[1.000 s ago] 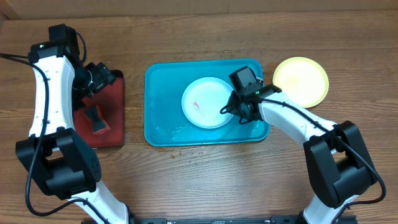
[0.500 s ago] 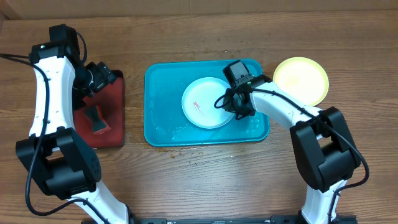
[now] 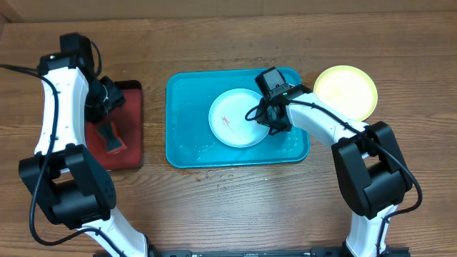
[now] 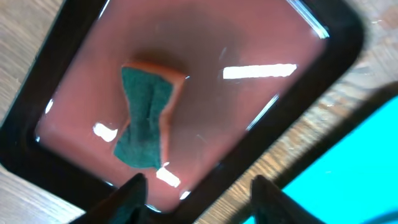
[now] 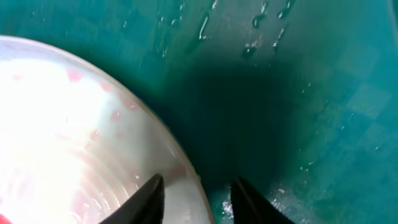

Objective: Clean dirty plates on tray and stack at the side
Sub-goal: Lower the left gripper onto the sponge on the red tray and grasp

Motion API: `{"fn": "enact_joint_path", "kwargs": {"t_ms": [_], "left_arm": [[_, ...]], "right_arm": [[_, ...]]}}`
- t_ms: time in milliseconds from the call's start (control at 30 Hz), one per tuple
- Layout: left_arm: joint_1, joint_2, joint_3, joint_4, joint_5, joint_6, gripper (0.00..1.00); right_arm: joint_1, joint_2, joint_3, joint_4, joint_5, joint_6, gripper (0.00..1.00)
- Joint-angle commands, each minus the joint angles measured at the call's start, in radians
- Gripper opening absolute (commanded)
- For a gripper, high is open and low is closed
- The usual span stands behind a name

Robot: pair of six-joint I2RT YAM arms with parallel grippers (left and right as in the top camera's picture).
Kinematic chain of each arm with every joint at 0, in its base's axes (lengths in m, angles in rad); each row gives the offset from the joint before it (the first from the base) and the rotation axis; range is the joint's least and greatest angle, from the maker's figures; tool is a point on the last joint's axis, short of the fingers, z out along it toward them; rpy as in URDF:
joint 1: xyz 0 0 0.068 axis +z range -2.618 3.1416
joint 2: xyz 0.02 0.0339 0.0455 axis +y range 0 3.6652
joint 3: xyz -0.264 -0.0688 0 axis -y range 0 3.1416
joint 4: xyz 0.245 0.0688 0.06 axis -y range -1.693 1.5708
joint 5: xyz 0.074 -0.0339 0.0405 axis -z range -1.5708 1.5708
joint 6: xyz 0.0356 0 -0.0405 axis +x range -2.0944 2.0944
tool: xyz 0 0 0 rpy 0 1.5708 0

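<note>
The teal tray (image 3: 189, 107) lies mid-table with a white plate (image 3: 232, 118) on it; a red smear marks the plate's left half. A yellow-green plate (image 3: 345, 93) rests on the wood to the right of the tray. My right gripper (image 3: 263, 119) is at the white plate's right rim. In the right wrist view its jaws (image 5: 198, 200) stand apart astride the plate's rim (image 5: 93, 124), one finger (image 5: 148, 200) over the plate, the other over the wet tray (image 5: 298, 93). My left gripper (image 4: 199, 202) hangs open over a red tray, empty.
A black-rimmed red tray (image 3: 132, 107) sits at the left, holding a green-and-orange sponge (image 4: 146, 118) just ahead of my left fingers. Water drops dot the teal tray's floor. Bare wood lies in front of both trays.
My right gripper slid slightly left at the white plate's right rim. The left jaws have narrowed and the left arm shifted slightly over the red tray.
</note>
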Motion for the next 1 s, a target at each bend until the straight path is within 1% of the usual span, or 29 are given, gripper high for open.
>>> {"fn": "enact_joint_path", "kwargs": {"t_ms": [0, 33, 67, 100, 200, 300, 333, 367, 433, 500, 567, 700, 733, 767, 867, 967], "left_arm": [[0.034, -0.010, -0.077, 0.034, -0.057, -0.035, 0.86], [0.043, -0.010, -0.097, 0.051, -0.081, -0.035, 0.88], [0.055, -0.010, -0.122, 0.073, -0.106, -0.035, 0.88], [0.065, -0.010, -0.146, 0.092, -0.119, -0.035, 0.89], [0.106, -0.010, -0.221, 0.136, -0.094, -0.034, 0.91], [0.129, -0.010, -0.283, 0.181, -0.072, -0.029, 0.91], [0.137, -0.010, -0.312, 0.218, -0.052, -0.005, 0.82], [0.139, -0.010, -0.327, 0.243, -0.026, 0.027, 0.80], [0.139, -0.010, -0.357, 0.294, 0.053, 0.096, 0.80], [0.138, -0.010, -0.375, 0.325, 0.111, 0.137, 0.81], [0.138, -0.010, -0.385, 0.344, 0.121, 0.145, 0.82], [0.138, -0.010, -0.385, 0.346, 0.122, 0.165, 0.80], [0.138, -0.010, -0.385, 0.342, 0.127, 0.165, 0.78], [0.138, -0.010, -0.388, 0.338, 0.129, 0.165, 0.73], [0.138, -0.010, -0.398, 0.326, 0.119, 0.165, 0.55], [0.138, -0.009, -0.422, 0.329, 0.103, 0.163, 0.54]], "right_arm": [[-0.003, 0.047, -0.013, -0.008, 0.052, 0.008, 0.42], [-0.003, 0.047, -0.013, -0.011, 0.051, 0.008, 0.42], [-0.003, 0.047, -0.013, -0.014, 0.051, 0.008, 0.40], [-0.003, 0.047, -0.013, -0.018, 0.051, 0.008, 0.34], [-0.003, 0.047, -0.013, -0.018, 0.051, 0.008, 0.28], [-0.003, 0.047, -0.013, -0.017, 0.052, 0.008, 0.28], [-0.003, 0.047, -0.013, -0.014, 0.052, 0.008, 0.28], [-0.003, 0.047, -0.013, -0.013, 0.052, 0.008, 0.28], [-0.003, 0.047, -0.013, -0.005, 0.052, 0.008, 0.28], [-0.003, 0.047, -0.013, -0.001, 0.052, 0.008, 0.28], [-0.003, 0.047, -0.013, -0.002, 0.052, 0.008, 0.28], [-0.003, 0.047, -0.013, -0.003, 0.052, 0.005, 0.28], [-0.003, 0.047, -0.013, -0.002, 0.052, 0.005, 0.28], [-0.003, 0.047, -0.013, 0.001, 0.052, 0.005, 0.28], [-0.003, 0.047, -0.013, 0.005, 0.052, 0.005, 0.29], [-0.003, 0.047, -0.013, 0.005, 0.052, 0.005, 0.29]]}}
